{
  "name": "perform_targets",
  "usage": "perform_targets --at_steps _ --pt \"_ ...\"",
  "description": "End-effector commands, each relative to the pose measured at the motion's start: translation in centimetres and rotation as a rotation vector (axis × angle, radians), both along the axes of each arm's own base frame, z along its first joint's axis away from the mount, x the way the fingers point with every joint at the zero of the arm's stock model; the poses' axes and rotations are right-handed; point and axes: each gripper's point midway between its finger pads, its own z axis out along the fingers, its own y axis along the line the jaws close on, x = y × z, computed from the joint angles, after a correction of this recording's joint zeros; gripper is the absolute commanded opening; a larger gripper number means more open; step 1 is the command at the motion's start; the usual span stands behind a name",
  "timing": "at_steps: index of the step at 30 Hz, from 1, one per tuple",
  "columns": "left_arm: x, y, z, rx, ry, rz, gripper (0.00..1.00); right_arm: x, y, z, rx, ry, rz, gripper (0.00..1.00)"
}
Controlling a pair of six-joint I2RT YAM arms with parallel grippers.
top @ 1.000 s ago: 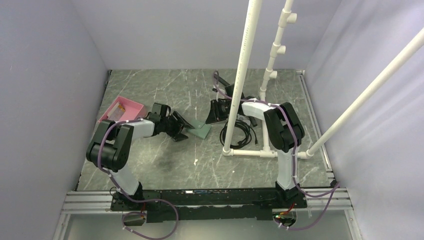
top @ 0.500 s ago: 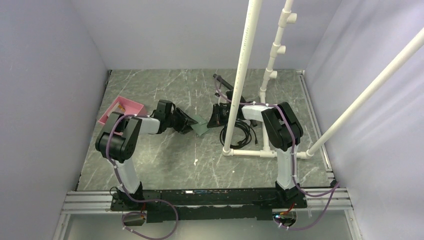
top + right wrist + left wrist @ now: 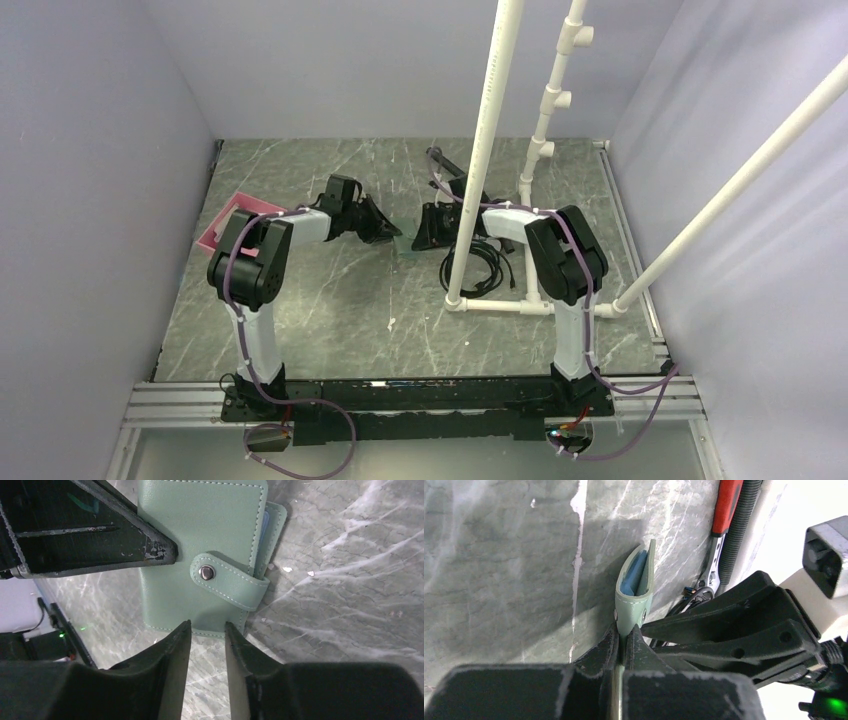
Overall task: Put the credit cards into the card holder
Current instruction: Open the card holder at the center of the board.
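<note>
Grey-green marbled tabletop [image 3: 330,300] fills a booth with pale lilac walls, and a white pipe frame [image 3: 487,150] stands on its right half with a coil of black cable [image 3: 487,266] at its foot. At the far left a pink tray [image 3: 226,220] shows partly behind the left arm. Both arms reach toward the middle of the table and their heads nearly meet.

Between them is the card holder [image 3: 205,530], a muted-green wallet. The left gripper [image 3: 624,635] is clamped on one end of it, fingers pressed tight against both faces, and holds it edge-on to its own camera. The far end gapes a little and shows a pale blue inside [image 3: 631,575]. From the right wrist the broad face is in view, with the closure tab [image 3: 230,582] snapped over the edge.

The right gripper [image 3: 206,629] points at that face just below the tab, its fingers a narrow gap apart with nothing between them. Whether the wallet touches the table I cannot tell. A red-handled tool [image 3: 728,505] lies beyond it
</note>
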Motion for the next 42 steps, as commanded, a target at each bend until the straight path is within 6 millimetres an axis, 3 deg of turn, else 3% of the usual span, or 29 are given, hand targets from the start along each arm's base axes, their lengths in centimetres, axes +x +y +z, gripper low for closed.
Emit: perform_targets --at_steps 1,7,12,24,31,36,39,41,42 --pt "-1.6 -0.2 0.0 0.051 -0.023 -0.139 0.0 2.3 -3.1 -0.9 -0.217 -0.108 -0.105 0.4" --pt "-1.7 -0.9 0.0 0.009 -0.023 -0.165 0.0 2.9 -2.3 0.6 -0.223 -0.171 -0.111 0.53" --pt "-1.6 -0.9 0.2 0.002 -0.031 -0.156 0.0 3.5 -1.2 1.3 -0.203 -0.207 -0.116 0.58" --pt "-1.9 -1.4 0.0 0.029 -0.028 -0.171 0.0 2.7 1.0 1.6 -0.193 -0.219 -0.091 0.61" --pt "-1.8 -1.4 0.6 0.038 -0.054 -0.168 0.0 2.6 -0.5 -1.2 -0.371 -0.23 -0.165 0.6" --pt "-1.7 -1.2 1.2 0.047 -0.068 -0.155 0.0 2.9 -2.3 -2.8 -0.463 -0.222 -0.24 0.33" --pt "-1.8 -0.8 1.0 0.062 -0.06 -0.143 0.0 3.3 -2.5 -1.8 -0.421 -0.231 -0.276 0.17" --pt "-1.9 -0.5 0.7 0.075 -0.042 -0.133 0.0 3.6 -2.5 -0.4 -0.346 -0.226 -0.297 0.0" --pt "-1.9 -0.3 0.6 0.079 -0.036 -0.13 0.0 3.9 -2.7 0.1 -0.293 -0.22 -0.305 0.0"
